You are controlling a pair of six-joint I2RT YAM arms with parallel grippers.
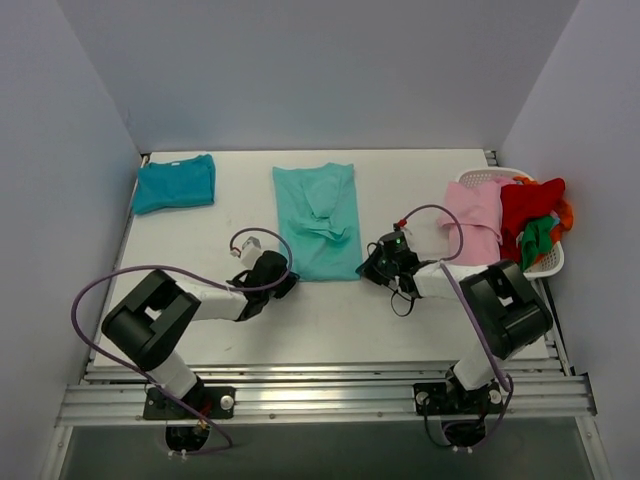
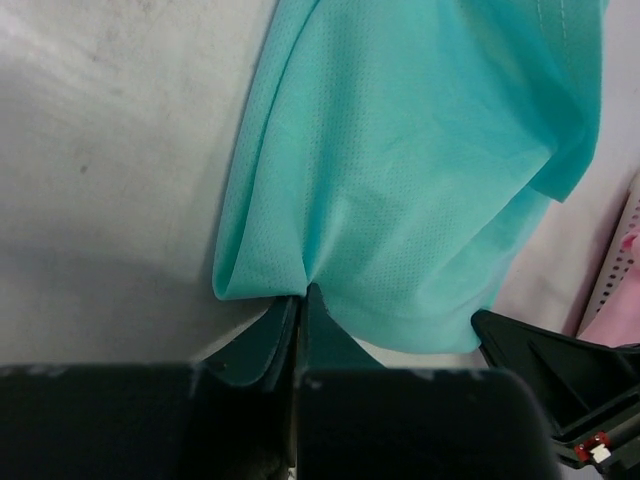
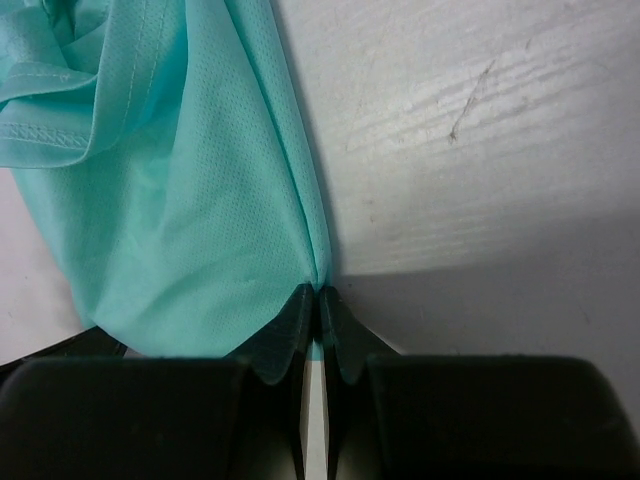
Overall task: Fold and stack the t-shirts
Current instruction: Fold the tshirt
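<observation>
Our left gripper (image 2: 302,296) and right gripper (image 3: 318,296) each pinch a lower corner of the turquoise tee (image 1: 318,215) at frame centre, so uneven lifting could slip the shallow hold or skew our fold.

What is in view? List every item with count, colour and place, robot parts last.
light turquoise t-shirt: 1, folded into a long strip, centre of the table
teal-blue t-shirt: 1, folded, far left corner
pink garment: 1, draped over the basket's left rim onto the table
red garment: 1, piled in the basket
green garment: 1, in the basket below the red one
orange cloth: 1 scrap, at the basket's right side
basket: 1, white, far right
table: 1, white
cables: 2, purple, one looping along each arm
left gripper: black, shut on the turquoise shirt's near left corner
right gripper: black, shut on its near right corner
</observation>
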